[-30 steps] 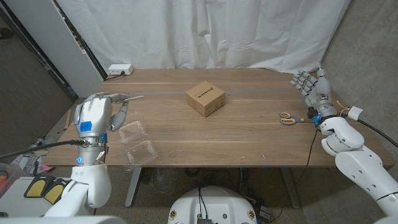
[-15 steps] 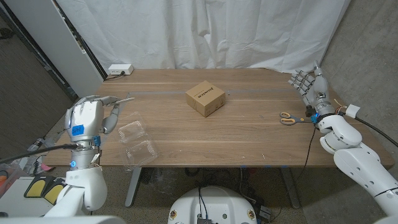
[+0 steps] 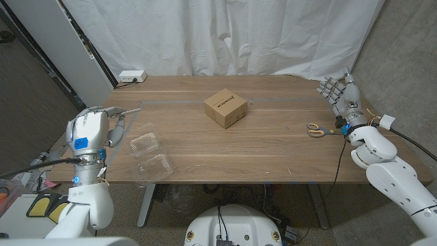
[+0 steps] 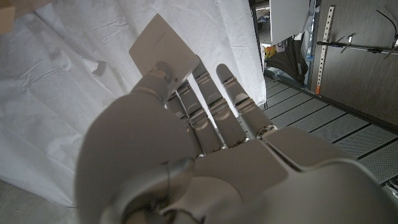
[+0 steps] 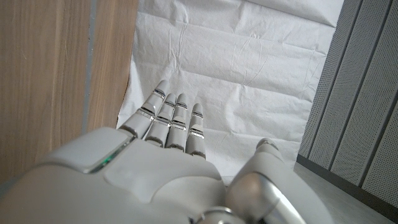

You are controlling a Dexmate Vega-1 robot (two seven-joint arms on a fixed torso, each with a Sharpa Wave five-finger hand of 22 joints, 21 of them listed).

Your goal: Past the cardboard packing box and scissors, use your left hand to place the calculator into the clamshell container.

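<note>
Left hand: my left hand (image 3: 91, 130) is off the table's left edge, pinching the calculator (image 3: 130, 109), a thin grey slab sticking out over the table corner. In the left wrist view the calculator (image 4: 163, 48) sits clamped between thumb and fingers (image 4: 208, 93).
Clamshell container: the clear clamshell container (image 3: 151, 156) lies open on the table's near left, just beside my left hand, both halves empty.
Cardboard packing box: the cardboard packing box (image 3: 225, 108) stands closed mid-table, well apart from the container.
Scissors: the scissors (image 3: 318, 130) lie near the right edge, yellow handles toward the box.
Right hand: my right hand (image 3: 343, 93) is raised past the scissors, fingers spread, holding nothing.
Surface and room: a wooden table (image 3: 273, 147); a white curtain (image 3: 225, 34) hangs behind it, and a white power strip (image 3: 131, 76) rests at the far left corner.
Change: over the last second my left hand has drawn back left and away from the container, calculator with it; the right hand has barely shifted.
</note>
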